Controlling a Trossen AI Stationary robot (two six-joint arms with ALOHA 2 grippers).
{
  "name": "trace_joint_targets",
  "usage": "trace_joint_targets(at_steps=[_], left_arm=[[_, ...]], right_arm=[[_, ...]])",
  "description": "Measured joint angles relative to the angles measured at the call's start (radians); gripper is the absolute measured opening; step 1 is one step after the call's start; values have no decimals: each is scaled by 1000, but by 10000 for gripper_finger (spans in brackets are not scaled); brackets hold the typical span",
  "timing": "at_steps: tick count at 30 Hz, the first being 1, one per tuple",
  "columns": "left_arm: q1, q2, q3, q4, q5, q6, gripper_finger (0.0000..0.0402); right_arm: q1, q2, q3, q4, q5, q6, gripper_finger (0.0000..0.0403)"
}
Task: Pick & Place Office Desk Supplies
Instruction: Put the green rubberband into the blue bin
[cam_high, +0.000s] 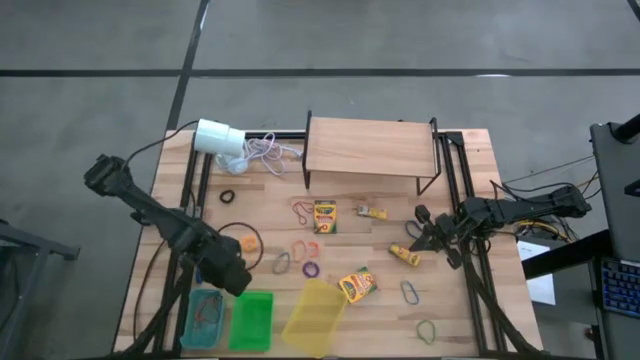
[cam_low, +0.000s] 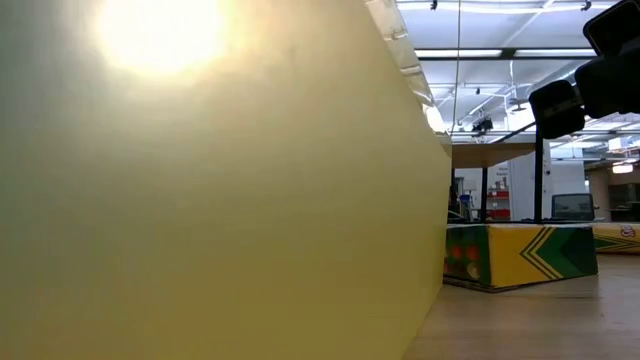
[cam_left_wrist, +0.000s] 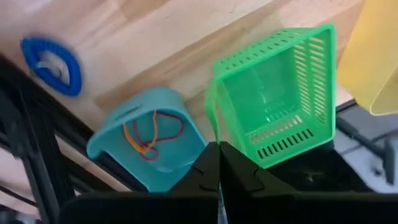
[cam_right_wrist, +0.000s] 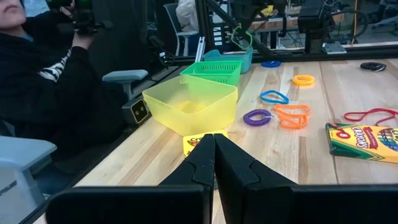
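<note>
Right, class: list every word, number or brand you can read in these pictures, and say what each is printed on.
"Crayola" and "8": crayon box, right wrist view; small, only just readable.
"Cra", the rest hidden by the right gripper: second crayon box.
Low-view box: only chevrons, no readable words.
High-view boxes: print too small to read.

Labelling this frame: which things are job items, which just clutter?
Job:
rubber bands
crayon boxes
yellow packets
teal bin
green basket
yellow bin

Clutter:
white cylinder
white cord
wooden shelf
</note>
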Motion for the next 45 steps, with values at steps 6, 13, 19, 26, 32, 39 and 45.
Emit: trace_joint_targets(at_steps=[6, 13, 19, 26, 32, 39, 45], left_arm=[[-130, 0, 3, 7, -24, -288, 4], [-258, 2, 3, 10, -64, -535, 4], [-337, 3, -28, 69, -88, -704, 4], [-368, 3, -121, 229, -91, -787, 4], [-368, 3, -190, 273, -65, -788, 4], [-368, 3, -272, 273, -37, -777, 4], [-368, 3, -337, 361, -25, -760, 4]], right_arm=[[0, 0, 0, 0, 0, 0, 8], [0, 0, 0, 0, 0, 0, 8], [0, 0, 0, 0, 0, 0, 8], [0, 0, 0, 0, 0, 0, 8], [0, 0, 0, 0, 0, 0, 8], [0, 0, 0, 0, 0, 0, 9], [0, 0, 0, 0, 0, 0, 8]])
